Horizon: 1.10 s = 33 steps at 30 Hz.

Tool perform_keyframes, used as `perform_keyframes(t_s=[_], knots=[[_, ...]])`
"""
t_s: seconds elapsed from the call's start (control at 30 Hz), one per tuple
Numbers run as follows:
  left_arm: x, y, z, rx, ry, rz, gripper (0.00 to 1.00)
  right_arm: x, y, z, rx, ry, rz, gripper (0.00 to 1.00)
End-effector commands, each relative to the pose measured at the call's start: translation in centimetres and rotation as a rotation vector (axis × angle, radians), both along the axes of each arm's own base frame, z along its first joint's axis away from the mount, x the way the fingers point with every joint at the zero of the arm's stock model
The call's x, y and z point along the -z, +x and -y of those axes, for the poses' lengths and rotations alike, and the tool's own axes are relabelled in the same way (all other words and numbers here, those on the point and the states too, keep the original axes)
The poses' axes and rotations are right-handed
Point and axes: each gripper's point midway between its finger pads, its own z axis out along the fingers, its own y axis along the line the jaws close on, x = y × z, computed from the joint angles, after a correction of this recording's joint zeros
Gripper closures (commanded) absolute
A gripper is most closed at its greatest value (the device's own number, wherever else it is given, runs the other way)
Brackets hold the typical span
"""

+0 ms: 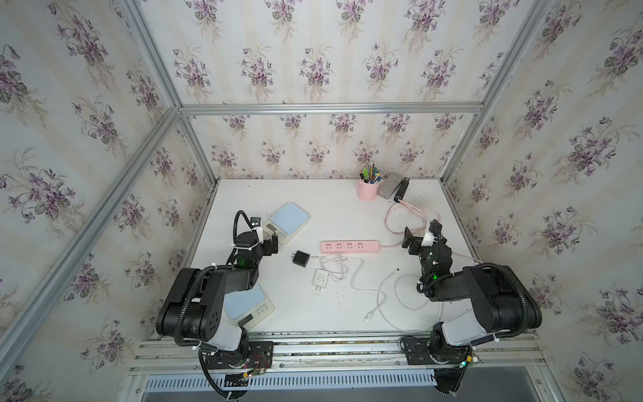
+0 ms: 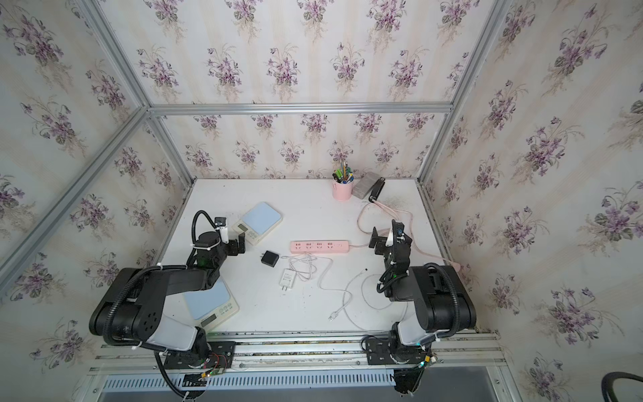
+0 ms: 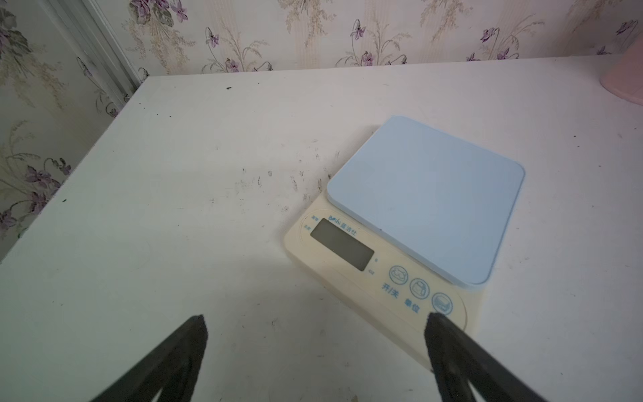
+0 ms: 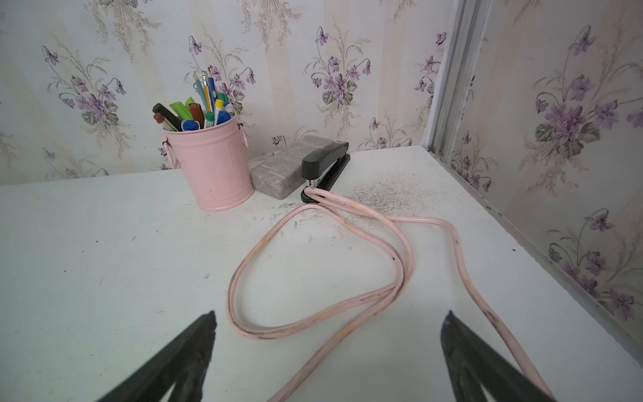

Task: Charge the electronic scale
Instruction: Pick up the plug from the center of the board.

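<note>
An electronic scale [image 1: 290,218] [image 3: 422,198] with a pale blue plate and cream body sits on the table's far left. My left gripper [image 1: 268,243] [image 3: 316,317] hovers open at its button end, one fingertip [image 3: 438,327] over its corner. A second, similar scale [image 1: 251,305] lies partly under the left arm. The pink power strip [image 1: 349,246] lies mid-table. Beside it are a black adapter [image 1: 301,258] and a white charger [image 1: 320,278] with a coiled white cable [image 1: 335,266]. My right gripper [image 1: 415,240] [image 4: 330,313] is open and empty over the strip's pink cord [image 4: 313,320].
A loose white USB cable [image 1: 381,302] loops at the front right. A pink pen bucket [image 4: 212,167], a grey block [image 4: 278,174] and a black stapler [image 4: 325,163] stand at the back right. Metal frame posts and wallpapered walls [image 1: 313,146] enclose the table.
</note>
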Motion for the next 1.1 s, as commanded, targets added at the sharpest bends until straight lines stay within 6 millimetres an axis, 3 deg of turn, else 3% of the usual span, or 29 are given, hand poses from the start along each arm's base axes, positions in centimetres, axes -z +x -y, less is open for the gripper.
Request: perform_keyframes(t_s=[0.0, 1.07], knots=[[-0.76, 0.36, -0.01, 0.002, 0.008, 0.025, 0.01, -0.66, 0.13, -0.04, -0.004, -0.009, 0.024, 0.00], [-0.81, 0.29, -0.14, 0.031, -0.040, 0.032, 0.01, -0.73, 0.12, -0.04, -0.004, -0.008, 0.026, 0.00]])
